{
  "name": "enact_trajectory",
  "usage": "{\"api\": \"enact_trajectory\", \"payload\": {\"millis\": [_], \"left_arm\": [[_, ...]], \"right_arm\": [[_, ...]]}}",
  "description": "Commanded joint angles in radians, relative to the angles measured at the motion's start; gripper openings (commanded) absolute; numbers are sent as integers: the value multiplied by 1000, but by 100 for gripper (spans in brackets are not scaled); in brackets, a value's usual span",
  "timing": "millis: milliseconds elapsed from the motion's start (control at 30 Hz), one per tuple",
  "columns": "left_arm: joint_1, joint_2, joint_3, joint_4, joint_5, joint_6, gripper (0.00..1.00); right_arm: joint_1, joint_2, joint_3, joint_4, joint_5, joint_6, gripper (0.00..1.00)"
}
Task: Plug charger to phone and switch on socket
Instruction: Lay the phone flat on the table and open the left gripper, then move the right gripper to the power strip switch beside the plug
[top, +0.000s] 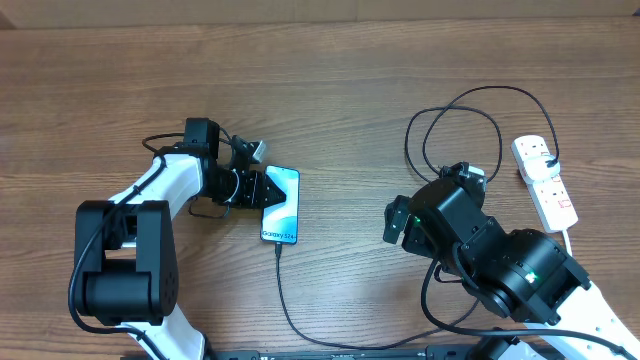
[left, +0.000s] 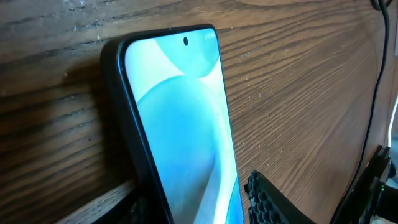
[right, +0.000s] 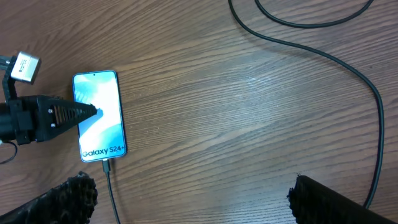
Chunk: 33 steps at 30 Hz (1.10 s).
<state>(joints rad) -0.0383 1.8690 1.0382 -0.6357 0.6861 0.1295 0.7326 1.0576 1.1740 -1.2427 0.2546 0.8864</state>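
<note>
Here we saw the phone (top: 281, 205) lying screen up on the wooden table (top: 350, 80), left of centre. The charger (right: 111, 186) met the phone's lower edge and trailed toward the near side. The left gripper (top: 262, 190) reached over the phone's left edge with one finger across the screen; we could not tell whether it pinched. The right gripper (right: 191, 185) hung spread wide, holding nothing, well apart from the phone. The socket (top: 545, 182) lay far right.
</note>
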Motion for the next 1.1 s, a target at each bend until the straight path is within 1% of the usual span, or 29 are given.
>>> {"api": "enact_trajectory", "payload": {"millis": [0, 133, 300, 500, 667, 733, 767, 833, 867, 933, 1000, 1067], "left_arm": [[-1, 9, -4, -8, 8, 4, 40], [-1, 9, -4, -14, 1, 3, 40], [-1, 9, -4, -20, -93, -58, 40], [-1, 9, -4, -20, -98, -67, 42], [-1, 9, -4, -8, -106, -67, 45], [-1, 9, -4, 2, -130, -85, 53], [0, 8, -1, 5, -149, -106, 55], [3, 6, 18, 1, -178, -161, 60], [7, 0, 39, -15, -177, -169, 61], [13, -24, 90, -63, -178, -175, 63], [18, -74, 155, -126, -204, -175, 68], [18, -141, 218, -187, -276, -175, 71]], "right_arm": [[-3, -7, -2, 3, 14, 4, 100], [-3, -7, -2, 3, 14, 4, 100], [-3, -7, -2, 3, 14, 4, 100], [-3, -7, -2, 8, 14, 4, 100], [-3, -7, -2, 72, 14, 4, 100], [-3, -3, -2, 113, 14, 5, 100], [-3, 1, -2, 130, 14, 5, 100], [-4, 16, -2, 148, 19, 6, 82], [-5, 24, -2, 143, 25, 10, 68], [-16, 39, -2, 95, 53, 57, 47], [-42, 52, -2, 1, 104, 144, 31], [-89, 56, -2, -107, 151, 231, 18]]}}
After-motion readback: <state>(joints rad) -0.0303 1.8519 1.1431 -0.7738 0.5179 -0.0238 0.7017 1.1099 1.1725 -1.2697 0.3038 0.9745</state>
